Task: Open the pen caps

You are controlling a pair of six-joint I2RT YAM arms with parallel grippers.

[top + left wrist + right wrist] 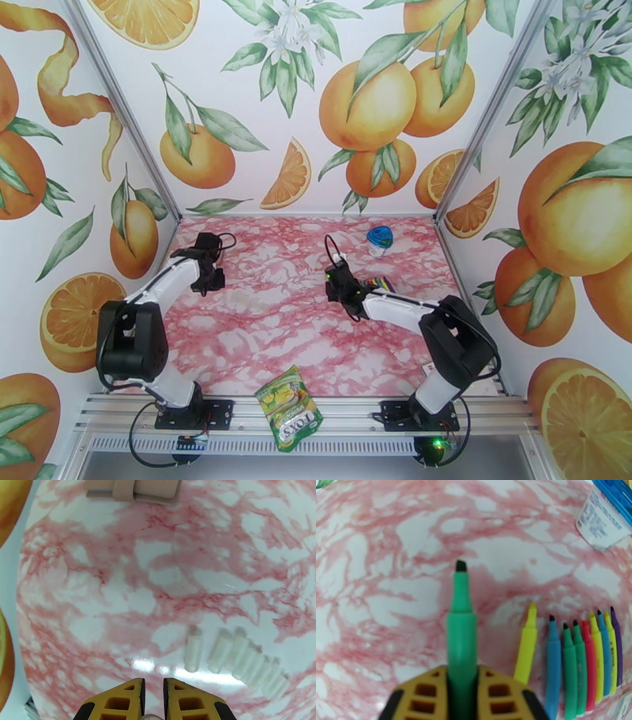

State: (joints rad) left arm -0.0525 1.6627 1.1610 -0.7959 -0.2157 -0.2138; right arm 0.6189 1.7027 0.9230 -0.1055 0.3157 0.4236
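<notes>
The snack packet [288,406] lies at the near edge between the arm bases, off the work area and not part of this. Your right gripper [462,669] has its jaws clamped on the barrel of a green pen [461,626]. The grip is low on the body, so the whole front end sticks out. Its tip is bare and dark, with no cap on it.

Just right of it the other pens [588,657] lie in a tidy row on the bench [268,331], tips pointing far and all bare too: yellow, blue, two green, red, yellow, blue, yellow, purple. The row sits right of centre, near the blue-lidded container [380,239].

Your left gripper [153,682] hovers over the left half, jaws pinched to a thin slit. A pale bit shows between them at the frame edge; can't tell what it is.

The pen caps [245,663] look to be the whitish translucent tubes lined up side by side on the bench, just ahead and right of those jaws. One lone cap [193,653] lies slightly apart at the left end. The split looks deliberate: caps left, pens right, one arm each. A beige wallet-like thing [134,490] lies farther off.

Judgement: the task is nearly done, and the green pen only needs laying with the row.
</notes>
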